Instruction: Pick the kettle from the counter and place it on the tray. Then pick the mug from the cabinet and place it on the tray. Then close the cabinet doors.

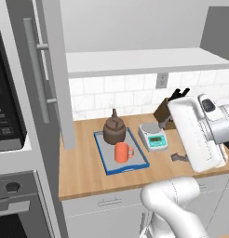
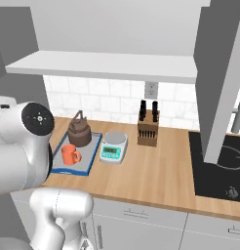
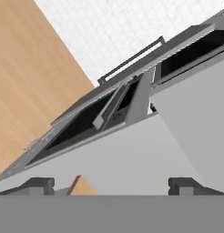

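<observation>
The kettle (image 1: 114,128) and the orange mug (image 1: 123,152) both stand on the blue-rimmed tray (image 1: 102,155), so the two carrying steps look done. The kettle sits at the tray's far end, toward the tiled wall; the mug sits just in front of it, near the tray's front edge, handle toward the kitchen scale (image 1: 152,135). The tray lies on the butcher-block counter (image 1: 84,174) near its left end, with the scale just beside it and the knife block (image 2: 148,126) farther along by the wall.

What is left, by my reading, is the closing. Both cabinet doors stand wide open — the left door (image 1: 60,74) juts out edge-on with its bar handle (image 1: 36,69) beside it, and the right door (image 2: 220,78) hangs out over the cooktop (image 2: 219,166). The cabinet's pale shelf (image 2: 107,65) is bare.

In the hand view the gripper (image 3: 112,185) shows two dark fingertips (image 3: 37,184) set well apart with nothing between them — released and empty. It faces a tilted scene of grey panels and wood, apart from both doors, so neither door is yet in hand.
</observation>
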{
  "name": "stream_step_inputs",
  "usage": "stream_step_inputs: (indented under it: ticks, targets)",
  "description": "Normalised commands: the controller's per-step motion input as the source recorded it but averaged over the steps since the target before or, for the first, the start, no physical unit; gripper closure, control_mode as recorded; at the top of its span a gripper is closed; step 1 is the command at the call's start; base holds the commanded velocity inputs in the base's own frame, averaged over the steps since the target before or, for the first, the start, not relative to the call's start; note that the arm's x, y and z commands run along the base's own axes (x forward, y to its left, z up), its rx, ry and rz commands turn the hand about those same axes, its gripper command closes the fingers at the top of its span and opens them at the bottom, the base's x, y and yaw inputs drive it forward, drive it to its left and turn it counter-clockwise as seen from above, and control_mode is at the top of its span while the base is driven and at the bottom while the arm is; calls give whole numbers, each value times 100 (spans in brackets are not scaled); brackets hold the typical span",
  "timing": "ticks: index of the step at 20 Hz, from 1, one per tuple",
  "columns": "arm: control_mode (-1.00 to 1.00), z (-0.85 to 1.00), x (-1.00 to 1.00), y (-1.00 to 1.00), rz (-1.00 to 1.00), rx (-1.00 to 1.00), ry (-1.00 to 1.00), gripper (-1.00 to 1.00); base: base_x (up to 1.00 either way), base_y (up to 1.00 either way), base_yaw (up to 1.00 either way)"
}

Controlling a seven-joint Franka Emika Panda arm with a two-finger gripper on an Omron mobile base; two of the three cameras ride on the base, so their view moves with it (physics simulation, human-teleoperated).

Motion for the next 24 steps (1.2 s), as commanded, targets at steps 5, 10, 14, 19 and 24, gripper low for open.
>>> stream_step_inputs:
  ticks: [5,10,14,19,24]
  targets:
    - [-100,24,-39,0,0,0,-15,-100,0,0,0]
    - [-100,29,-40,8,0,0,-16,-100,0,0,0]
    - [-100,28,-39,10,0,-2,-10,-100,0,0,0]
    - [-100,17,-31,15,0,-3,-1,-100,0,0,0]
    - [-100,17,-26,10,0,-8,0,-100,0,0,0]
